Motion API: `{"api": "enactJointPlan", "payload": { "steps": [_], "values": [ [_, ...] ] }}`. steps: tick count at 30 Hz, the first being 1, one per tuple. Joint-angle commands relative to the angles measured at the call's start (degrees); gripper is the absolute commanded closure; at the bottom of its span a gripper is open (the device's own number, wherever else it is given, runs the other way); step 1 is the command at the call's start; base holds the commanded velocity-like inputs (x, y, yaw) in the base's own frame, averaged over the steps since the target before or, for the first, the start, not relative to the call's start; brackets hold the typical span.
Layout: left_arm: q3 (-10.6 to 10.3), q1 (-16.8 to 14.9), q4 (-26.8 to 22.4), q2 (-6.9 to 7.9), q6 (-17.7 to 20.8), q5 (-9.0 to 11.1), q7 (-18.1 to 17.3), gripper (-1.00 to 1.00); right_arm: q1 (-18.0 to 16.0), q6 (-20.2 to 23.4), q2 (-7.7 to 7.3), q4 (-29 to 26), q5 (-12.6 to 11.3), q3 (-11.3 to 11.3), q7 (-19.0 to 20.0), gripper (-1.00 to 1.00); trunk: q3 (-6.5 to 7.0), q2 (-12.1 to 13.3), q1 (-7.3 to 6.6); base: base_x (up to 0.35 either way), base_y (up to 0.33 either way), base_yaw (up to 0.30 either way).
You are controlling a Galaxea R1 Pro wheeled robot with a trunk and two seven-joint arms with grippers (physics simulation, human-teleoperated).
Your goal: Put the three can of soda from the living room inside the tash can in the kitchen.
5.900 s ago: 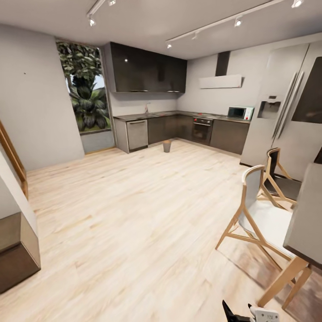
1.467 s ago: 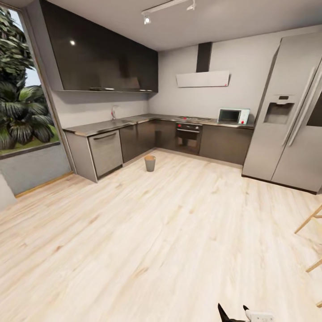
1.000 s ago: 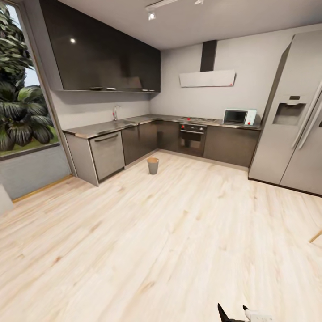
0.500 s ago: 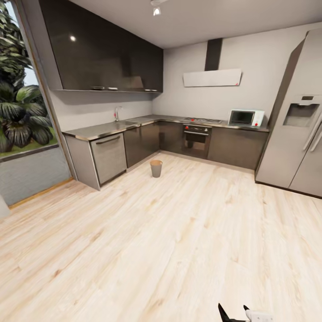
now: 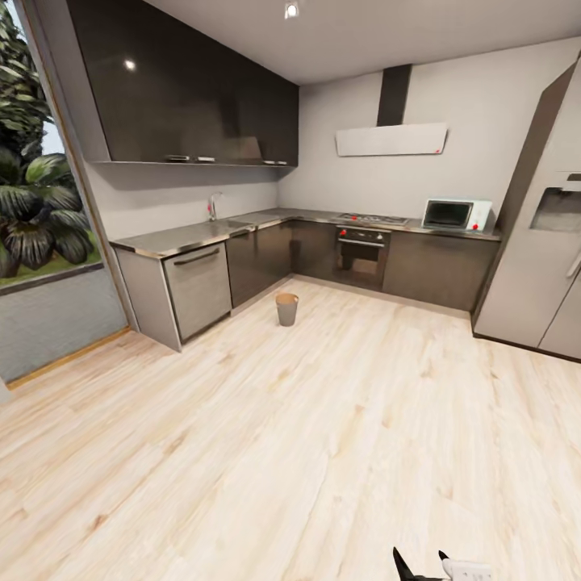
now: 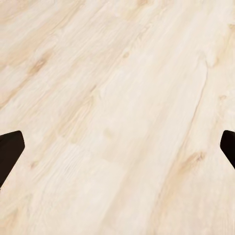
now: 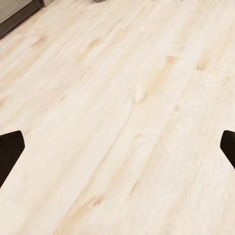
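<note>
The kitchen (image 5: 266, 242), with its dark cabinets, spreads beyond a wide plank floor (image 5: 323, 436). The tash can (image 5: 286, 309) stands upright on the floor near the cabinet corner. Left tool (image 6: 117, 152) and right tool (image 7: 117, 152) both spread apart, empty, above planks.

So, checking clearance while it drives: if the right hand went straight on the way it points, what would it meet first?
Probably the bare wood floor: the right hand is open, empty and aimed down at planks.
</note>
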Motion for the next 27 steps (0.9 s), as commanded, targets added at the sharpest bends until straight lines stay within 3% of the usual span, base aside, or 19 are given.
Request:
{"api": "enactJointPlan", "payload": {
  "steps": [1, 14, 27],
  "values": [
    [0.0, 0.0, 0.0, 0.01, 0.0, 0.0, 0.0, -1.0, 0.0, 0.0, -0.03, 0.0, 0.0, 0.0, 0.0, -1.0, 0.0, 0.0, 0.0, 0.315, 0.036, 0.0],
    [0.0, 0.0, -0.1, 0.07, 0.0, 0.1, 0.0, -1.0, 0.0, 0.0, -0.02, 0.0, -0.1, 0.1, 0.0, -1.0, 0.0, 0.0, 0.0, 0.322, 0.007, 0.0],
    [0.0, -0.1, 0.0, 0.03, 0.0, 0.0, 0.1, -1.0, 0.0, 0.0, -0.24, 2.4, 0.0, 1.9, -0.5, -1.0, 0.0, 0.0, 0.0, 0.324, 0.0, 0.0]
  ]
}}
